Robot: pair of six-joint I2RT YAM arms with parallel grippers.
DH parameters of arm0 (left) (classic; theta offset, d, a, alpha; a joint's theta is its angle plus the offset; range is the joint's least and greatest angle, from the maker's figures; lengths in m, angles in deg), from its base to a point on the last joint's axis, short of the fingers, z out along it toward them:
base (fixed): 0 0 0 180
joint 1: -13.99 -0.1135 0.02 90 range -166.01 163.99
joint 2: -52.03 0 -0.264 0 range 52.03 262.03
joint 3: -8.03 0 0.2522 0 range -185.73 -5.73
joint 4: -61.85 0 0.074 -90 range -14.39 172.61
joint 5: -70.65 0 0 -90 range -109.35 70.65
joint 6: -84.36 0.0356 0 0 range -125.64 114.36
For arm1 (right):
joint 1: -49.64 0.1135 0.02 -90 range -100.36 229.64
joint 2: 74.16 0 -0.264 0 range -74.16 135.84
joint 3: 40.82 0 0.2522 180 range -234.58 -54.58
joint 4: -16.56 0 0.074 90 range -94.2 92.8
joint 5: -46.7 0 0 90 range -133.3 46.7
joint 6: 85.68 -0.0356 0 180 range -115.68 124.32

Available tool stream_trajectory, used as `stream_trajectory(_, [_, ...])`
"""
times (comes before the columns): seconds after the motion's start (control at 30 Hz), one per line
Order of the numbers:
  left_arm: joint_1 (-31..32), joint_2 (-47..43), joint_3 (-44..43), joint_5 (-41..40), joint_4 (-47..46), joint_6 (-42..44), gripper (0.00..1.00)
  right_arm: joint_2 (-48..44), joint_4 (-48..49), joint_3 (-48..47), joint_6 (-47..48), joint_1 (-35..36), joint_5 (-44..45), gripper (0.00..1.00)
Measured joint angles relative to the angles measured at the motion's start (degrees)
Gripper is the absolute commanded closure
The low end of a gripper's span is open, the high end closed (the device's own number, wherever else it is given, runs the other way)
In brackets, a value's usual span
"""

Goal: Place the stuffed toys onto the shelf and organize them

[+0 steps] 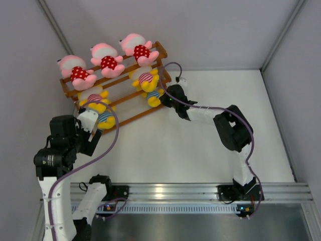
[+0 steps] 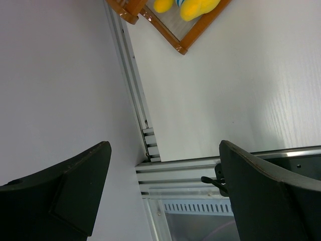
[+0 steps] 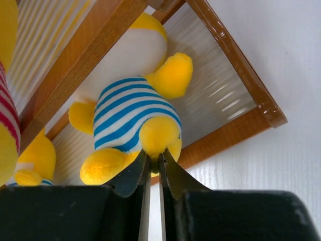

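The right gripper (image 3: 153,159) is pressing in at the right end of the shelf (image 1: 134,116), down at its lowest tier; its fingers (image 3: 131,175) are sitting almost together with just a sliver between them, tips touching the lower paw of a blue-striped yellow toy (image 3: 131,118), and I cannot tell whether any plush is caught; that toy is lying on the bottom slats just inside the corner rail. The left gripper (image 2: 165,186) is hanging near the shelf's left front corner, fingers spread wide with nothing between them, the white table (image 2: 241,90) showing beyond; three pink toys (image 1: 107,60) are sitting in a row along the top tier; two pink-striped yellow toys (image 1: 145,78) are occupying the middle; a second blue-striped toy (image 1: 105,119) is resting at bottom left.
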Motion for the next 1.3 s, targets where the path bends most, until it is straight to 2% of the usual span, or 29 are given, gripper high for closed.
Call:
stream_trajectory(0.1, [0.04,0.0,0.07,0.0,0.0,0.0,0.05,0.0,-0.94,-0.26,1.77,0.0,0.02,0.85])
stream_trajectory(0.17, [0.09,-0.04,0.09,0.0,0.0,0.0,0.05,0.0,-1.62,-0.26,2.32,0.0,0.02,0.75])
stream_trajectory(0.2, [0.11,-0.15,0.15,0.0,0.0,0.0,0.05,0.0,-1.86,-0.24,2.51,-0.02,0.0,0.65])
stream_trajectory(0.33, [0.11,-0.61,0.37,0.0,0.04,0.0,0.05,-0.74,-1.99,0.94,2.73,-0.26,-0.17,0.5])
stream_trajectory(0.53, [0.11,-0.68,0.57,0.02,0.0,0.0,0.05,-5.84,-4.61,4.13,4.9,-0.7,-0.2,0.38])
stream_trajectory(0.6, [0.11,-0.98,1.4,0.02,-0.04,0.0,0.05,-9.33,-5.49,5.9,6.21,-0.74,0.02,0.31])
stream_trajectory(0.63, [0.11,-1.33,2.38,0.07,-0.07,0.0,0.05,-11.54,-6.4,6.84,7.1,-0.74,0.22,0.21])
stream_trajectory(0.93, [-0.68,-9.66,19.52,-0.5,-1.68,0.02,0.05,-30.12,-15.39,16.06,14.01,-3.89,1.68,0.19])
stream_trajectory(1.3, [-6.25,-19.39,36.15,-5.95,-9.03,-3.17,0.05,-51.08,-26.14,33.59,17.62,-18.67,6.12,0.11])
